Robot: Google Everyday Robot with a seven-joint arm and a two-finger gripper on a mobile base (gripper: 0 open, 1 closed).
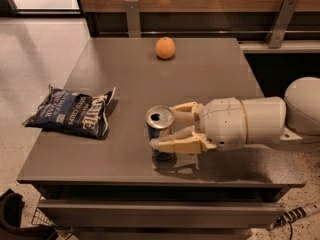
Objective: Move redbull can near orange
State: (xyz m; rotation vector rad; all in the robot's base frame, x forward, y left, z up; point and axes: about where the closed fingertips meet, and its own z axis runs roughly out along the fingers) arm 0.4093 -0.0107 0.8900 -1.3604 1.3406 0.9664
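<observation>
Your gripper (164, 127), from 3 o'clock, has fingers closing on the upright redbull can (160, 119) near the table's (210, 69) front edge; the orange (165, 48) sits well apart at 12 o'clock, so carrying looks due.

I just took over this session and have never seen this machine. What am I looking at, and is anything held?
One camera looks down on a grey table. The white arm reaching in from the picture's right is the robot's; it ends in a gripper with two tan fingers. These are closing on a drink can, one on each side, and the can stands near the front edge. An orange sits at the far edge, and a dark chip bag lies on the picture's left.
</observation>
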